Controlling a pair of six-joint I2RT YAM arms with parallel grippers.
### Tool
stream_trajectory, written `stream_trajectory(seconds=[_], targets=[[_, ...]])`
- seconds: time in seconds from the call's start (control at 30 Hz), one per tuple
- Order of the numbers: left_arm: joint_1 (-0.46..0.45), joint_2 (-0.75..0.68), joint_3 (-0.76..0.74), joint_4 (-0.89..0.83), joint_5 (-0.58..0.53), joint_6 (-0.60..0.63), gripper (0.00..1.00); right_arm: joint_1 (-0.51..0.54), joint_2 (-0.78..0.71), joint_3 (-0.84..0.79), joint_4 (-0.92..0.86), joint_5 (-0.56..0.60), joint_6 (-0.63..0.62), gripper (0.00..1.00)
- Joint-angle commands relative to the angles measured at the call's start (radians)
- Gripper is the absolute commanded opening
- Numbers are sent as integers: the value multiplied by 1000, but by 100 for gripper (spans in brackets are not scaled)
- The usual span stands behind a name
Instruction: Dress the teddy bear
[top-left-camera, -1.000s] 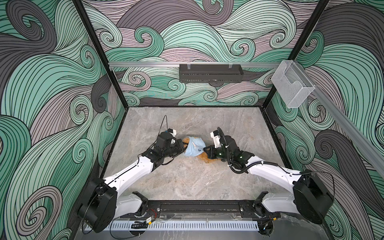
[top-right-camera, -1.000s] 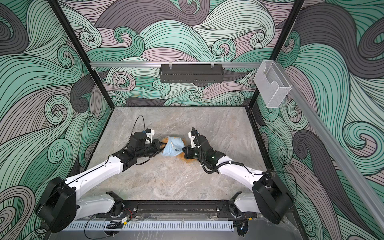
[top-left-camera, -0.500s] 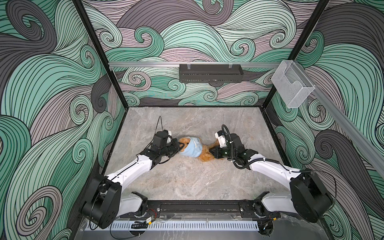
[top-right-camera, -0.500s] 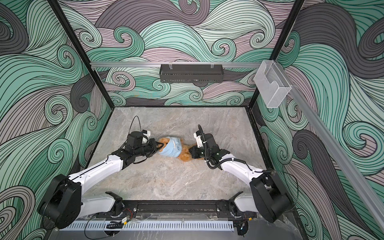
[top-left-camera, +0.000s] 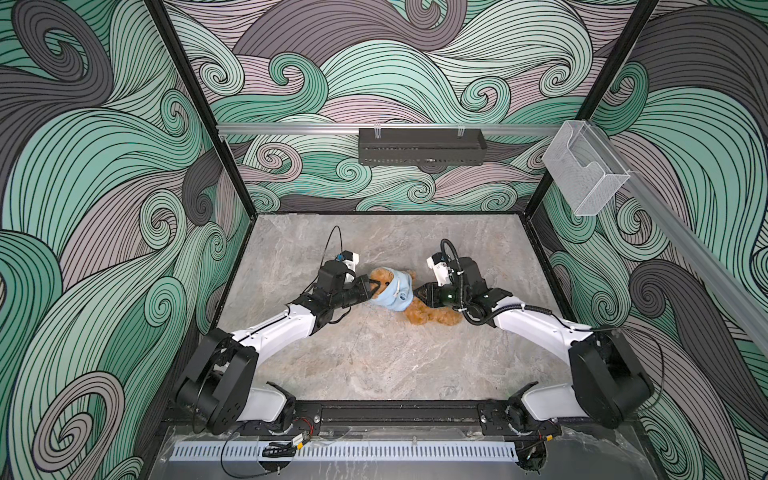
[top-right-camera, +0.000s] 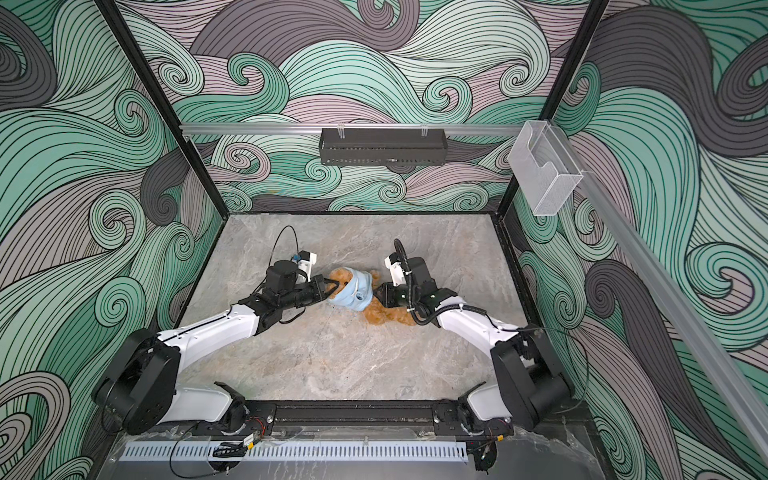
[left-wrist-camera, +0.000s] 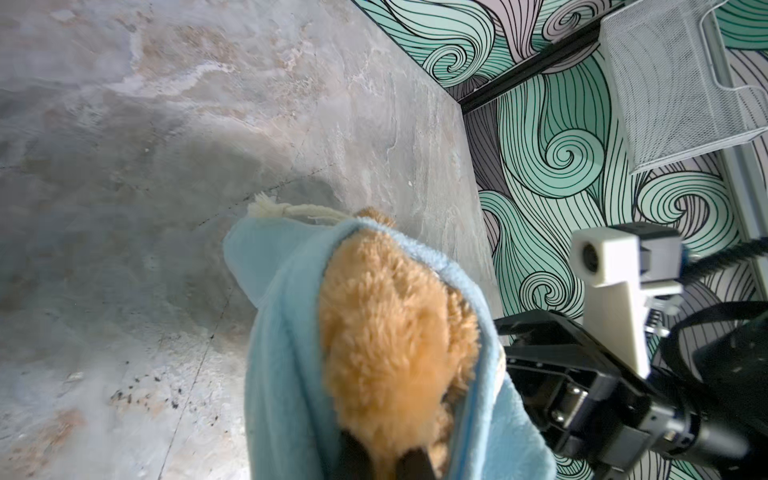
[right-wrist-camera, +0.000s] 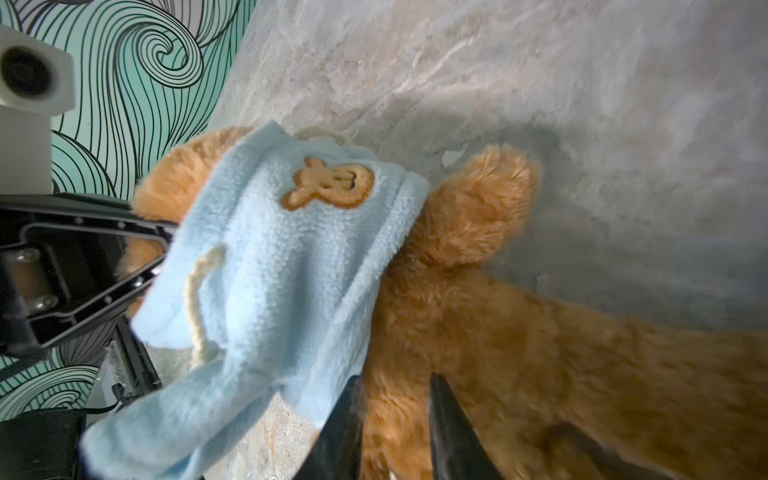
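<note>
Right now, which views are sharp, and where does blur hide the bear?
Both top views: sharp, evenly lit, but the teddy bear is small. Left wrist view: fur clear, the left gripper a dark, soft patch at the frame edge. Right wrist view: garment clear, right gripper and the bear's lower body smeared.

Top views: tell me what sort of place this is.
Probably a robot manipulation test cell: two white-and-black robot arms mounted on a black base rail, working over a grey marble-look tabletop boxed in by green-and-grey swirl-patterned walls.
</note>
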Motion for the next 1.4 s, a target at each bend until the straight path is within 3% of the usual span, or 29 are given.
stream_trajectory(seconds=[0.0, 0.17, 0.33, 0.7, 0.77, 0.87, 1.0, 1.13, 1.23, 1.37], targets=[[-17, 44, 35, 17, 5, -2, 11, 33, 41, -89, 80, 42, 92, 24], [-16, 93, 27, -9, 69, -46, 27, 90, 73, -183, 149, 119, 92, 18], [-5, 143, 82, -61, 164, -69, 44, 135, 55, -269, 223, 206, 14, 14], [20, 237, 167, -117, 283, -142, 69, 160, 26, -344, 290, 262, -97, 9], [17, 270, 203, -169, 284, -125, 69, 162, 27, -351, 308, 264, -115, 9], [6, 323, 242, -211, 275, -125, 59, 163, 29, -342, 303, 266, -137, 9], [-1, 342, 243, -165, 278, -117, 32, 164, -5, -312, 248, 277, -150, 13], [9, 285, 236, -109, 227, 8, 0, 147, -123, -277, 130, 284, -170, 28], [9, 232, 186, 56, 206, 67, 0, 78, -218, -237, 42, 167, -175, 38], [2, 176, 65, 375, 172, 164, 0, -54, -269, -179, 36, -118, -68, 47]])
